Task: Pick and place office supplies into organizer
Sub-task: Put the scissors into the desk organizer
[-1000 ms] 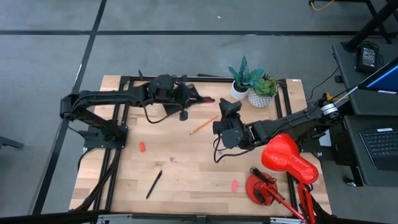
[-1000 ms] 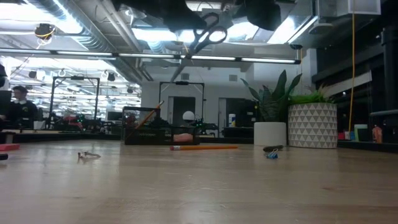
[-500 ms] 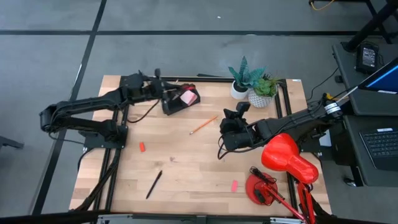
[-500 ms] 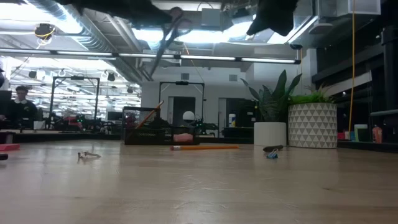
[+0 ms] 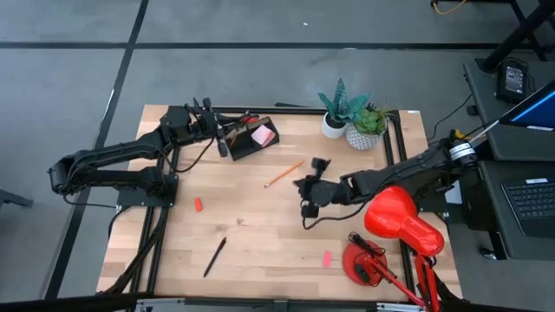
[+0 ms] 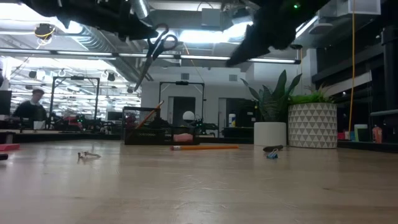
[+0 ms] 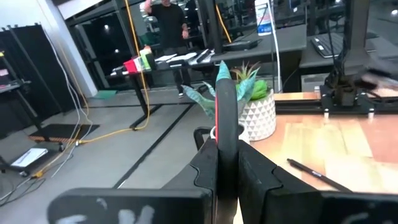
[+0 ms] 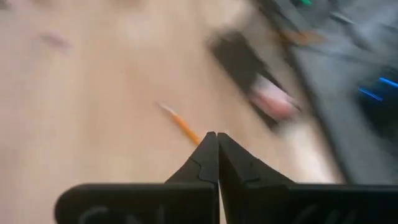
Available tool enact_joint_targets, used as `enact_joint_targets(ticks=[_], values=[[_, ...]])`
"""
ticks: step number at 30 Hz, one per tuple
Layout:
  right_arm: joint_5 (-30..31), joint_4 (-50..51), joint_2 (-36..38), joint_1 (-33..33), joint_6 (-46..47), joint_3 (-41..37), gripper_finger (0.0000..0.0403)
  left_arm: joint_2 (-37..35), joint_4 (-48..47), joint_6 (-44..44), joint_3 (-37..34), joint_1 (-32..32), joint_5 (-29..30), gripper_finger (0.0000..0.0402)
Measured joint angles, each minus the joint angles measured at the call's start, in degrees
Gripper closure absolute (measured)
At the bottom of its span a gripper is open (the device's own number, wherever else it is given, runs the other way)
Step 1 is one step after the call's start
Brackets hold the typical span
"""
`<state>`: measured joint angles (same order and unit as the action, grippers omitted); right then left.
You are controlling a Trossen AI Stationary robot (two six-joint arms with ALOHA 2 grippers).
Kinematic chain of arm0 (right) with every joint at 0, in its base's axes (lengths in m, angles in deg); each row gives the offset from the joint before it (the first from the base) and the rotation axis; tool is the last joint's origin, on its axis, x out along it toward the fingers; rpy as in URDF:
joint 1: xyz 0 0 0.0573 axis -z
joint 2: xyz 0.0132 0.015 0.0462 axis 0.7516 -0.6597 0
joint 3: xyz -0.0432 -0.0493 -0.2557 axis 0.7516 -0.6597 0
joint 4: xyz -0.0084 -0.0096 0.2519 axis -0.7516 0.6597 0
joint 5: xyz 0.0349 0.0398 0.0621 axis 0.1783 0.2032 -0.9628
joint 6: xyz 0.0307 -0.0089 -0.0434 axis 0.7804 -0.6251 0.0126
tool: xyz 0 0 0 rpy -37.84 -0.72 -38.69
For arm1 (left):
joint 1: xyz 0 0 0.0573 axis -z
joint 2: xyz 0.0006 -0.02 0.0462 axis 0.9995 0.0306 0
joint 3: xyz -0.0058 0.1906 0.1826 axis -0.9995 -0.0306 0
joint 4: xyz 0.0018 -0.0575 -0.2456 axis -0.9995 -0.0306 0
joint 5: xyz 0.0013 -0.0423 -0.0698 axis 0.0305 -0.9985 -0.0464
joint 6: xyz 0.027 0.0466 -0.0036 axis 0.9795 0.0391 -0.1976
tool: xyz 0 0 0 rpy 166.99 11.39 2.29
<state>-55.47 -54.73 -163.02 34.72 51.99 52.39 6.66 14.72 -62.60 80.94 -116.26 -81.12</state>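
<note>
Left gripper (image 5: 218, 139), at the high view's upper left beside the organizer (image 5: 251, 143), clamps the scissors (image 6: 154, 53). Right gripper (image 5: 303, 186), mid-frame, is closed and empty near the pencil (image 5: 284, 174).

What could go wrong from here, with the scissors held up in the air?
The left gripper pinches the scissors by a thin edge high above the organizer; they might slip or land outside it. The right gripper is shut above the pencil, so it may have to reopen before grasping.
</note>
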Motion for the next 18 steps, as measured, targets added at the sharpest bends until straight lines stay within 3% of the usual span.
enact_joint_targets(ticks=[4,18], values=[[-11.33,-12.76,0.74,3.46,-4.14,-4.18,0.0402,0.0,0.07,0.01,0.0,-0.68,-0.06,0.0376],[-21.83,-35.53,4.07,9.62,-5.25,-17.31,0.0403,1.14,0.03,0.91,0.0,-5.93,-2.73,0.0376]])
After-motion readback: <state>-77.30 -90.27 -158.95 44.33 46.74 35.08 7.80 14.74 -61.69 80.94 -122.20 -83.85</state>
